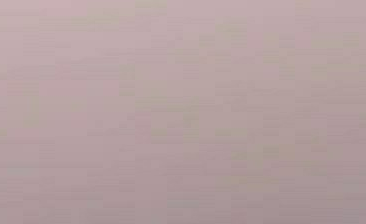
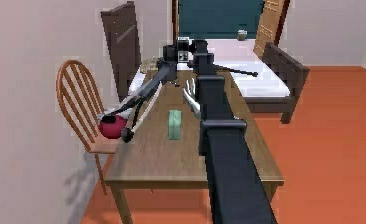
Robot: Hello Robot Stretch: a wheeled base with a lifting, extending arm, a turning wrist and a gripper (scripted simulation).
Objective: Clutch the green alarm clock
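**A:** Alignment was what we cared about here, wasn't it?

**B:** Yes. We saw a small pale-green upright block, which we took for the green alarm clock [image 2: 175, 124]. It stood on the long brown wooden worktop [image 2: 151, 170], just beside the dark square arm bar [image 2: 228, 150], on the arm side view's left.

**A:** And the jaws?

**B:** We could not tell whether they were open or closed, nor whether they held anything. The bar's far end sat among clutter, near the black-armed desk lamp with a red shade [image 2: 113, 127].

**A:** So how did we judge the step should go?

**B:** The reach looked longer than the clock needed, so we judged it should draw in. The jaws should meet the block squarely across its narrow sides, clear of the lamp, and gently, since a tall thin block tips easily.

**A:** Its long axis?

**B:** Upright, we judged, with a narrow end turned toward the worktop's near end.
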